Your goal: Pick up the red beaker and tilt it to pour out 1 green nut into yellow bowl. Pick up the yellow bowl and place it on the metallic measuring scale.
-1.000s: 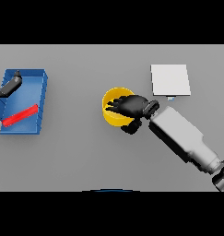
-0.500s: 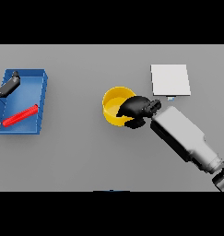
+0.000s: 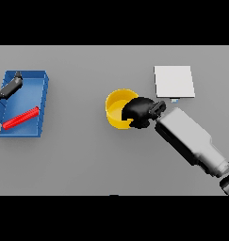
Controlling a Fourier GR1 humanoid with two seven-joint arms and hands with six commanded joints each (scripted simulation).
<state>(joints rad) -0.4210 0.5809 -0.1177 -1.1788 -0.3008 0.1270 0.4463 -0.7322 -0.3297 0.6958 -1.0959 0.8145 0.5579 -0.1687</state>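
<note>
One hand working: my right hand [image 3: 140,112] is curled over the right rim of the yellow bowl [image 3: 117,109], mid-counter.
Bowl handling: I judge it light, stiff, smooth-walled; the rim is the place to pinch.
Arm pose: forearm slants in from the counter's lower right corner.
Scale: the measuring scale [image 3: 174,81] lies near the far edge.
Left hand: left hand [image 3: 11,86] over the blue tray [image 3: 43,101] with the red beaker [image 3: 20,118]; fingers unclear.

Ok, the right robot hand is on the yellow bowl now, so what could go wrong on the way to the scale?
1. The right robot hand grips the yellow bowl only at its right rim, so the bowl may tip or slip when lifted.
2. The scale lies up and to the right, past the forearm; a low carry could knock its edge.
3. Whether a nut is in the bowl cannot be seen, so check before weighing.
</note>
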